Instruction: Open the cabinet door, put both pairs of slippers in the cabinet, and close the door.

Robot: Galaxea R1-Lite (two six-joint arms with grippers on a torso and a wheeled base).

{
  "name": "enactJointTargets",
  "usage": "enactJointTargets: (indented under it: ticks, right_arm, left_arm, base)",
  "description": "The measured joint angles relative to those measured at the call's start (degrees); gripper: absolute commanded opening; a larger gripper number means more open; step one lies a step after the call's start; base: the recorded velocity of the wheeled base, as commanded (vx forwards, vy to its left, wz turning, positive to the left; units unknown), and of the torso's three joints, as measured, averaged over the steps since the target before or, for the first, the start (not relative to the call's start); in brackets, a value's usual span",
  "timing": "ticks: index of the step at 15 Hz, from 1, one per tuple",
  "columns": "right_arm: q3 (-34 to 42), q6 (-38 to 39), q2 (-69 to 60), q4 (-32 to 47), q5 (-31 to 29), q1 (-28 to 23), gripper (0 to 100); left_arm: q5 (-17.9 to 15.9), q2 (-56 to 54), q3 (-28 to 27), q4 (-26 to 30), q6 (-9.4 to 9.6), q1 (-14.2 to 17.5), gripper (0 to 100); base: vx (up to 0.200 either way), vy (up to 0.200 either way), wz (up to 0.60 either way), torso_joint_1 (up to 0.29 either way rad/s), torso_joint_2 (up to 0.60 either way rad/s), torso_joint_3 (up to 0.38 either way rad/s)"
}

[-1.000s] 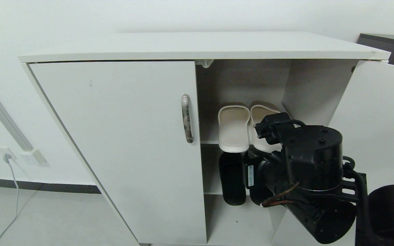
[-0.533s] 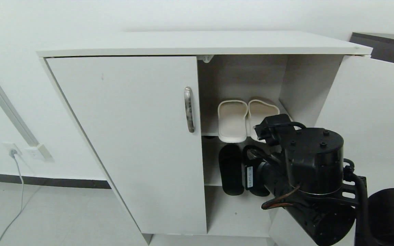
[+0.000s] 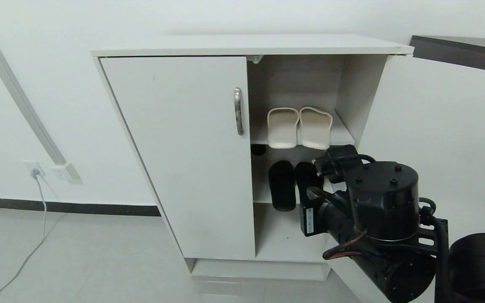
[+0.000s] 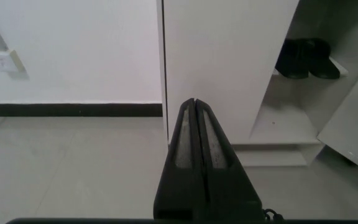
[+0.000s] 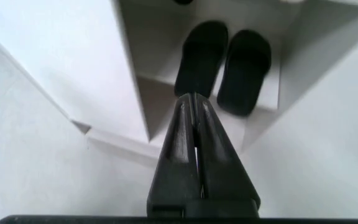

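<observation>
Neatly paired, the cream-white slide slippers [image 3: 299, 126] sit side by side on the upper shelf of the white two-door cabinet [image 3: 251, 44]. The black slide slippers [image 3: 282, 185] rest on the shelf directly at 6 o'clock of them, their near ends overhanging the shelf edge.

The cabinet's right-hand door [image 3: 436, 126] stands swung wide at 3 o'clock of the opening. The left-hand door [image 3: 183, 147] is shut at 9 o'clock, its slim metal handle [image 3: 238, 111] upright along the edge beside the opening.

The black right arm [image 3: 377, 202] hangs in front of the cabinet at about 5 o'clock of the black pair, apart from both pairs. In the right wrist view the right claw [image 5: 193, 99] has its fingers pressed together and holds nothing, aimed toward the black slippers and the bottom compartment. In the left wrist view the left claw [image 4: 194, 102] is likewise pressed together and empty, low over the pale tiled floor [image 3: 99, 261] and facing the shut door.

At 8 o'clock of the cabinet a white wall socket [image 3: 35, 171] feeds a grey cable [image 3: 36, 235] that trails down past the dark skirting strip [image 3: 65, 207].
</observation>
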Motion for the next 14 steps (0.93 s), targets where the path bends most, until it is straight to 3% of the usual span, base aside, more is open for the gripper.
enactJointTargets:
  ticks: [2,14]
  right_arm:
    - [0.23,0.0,0.13,0.0,0.18,-0.27,0]
    - [1.3,-0.33,1.27,0.01,0.44,-1.18,0]
  left_arm:
    - [-0.02,0.0,0.0,-0.02,0.0,0.05,0]
    - [0.01,0.0,0.0,0.02,0.0,0.05,0]
  base:
    - [-0.2,0.0,0.0,0.0,0.0,0.002]
    - [0.0,0.0,0.0,0.0,0.0,0.0]
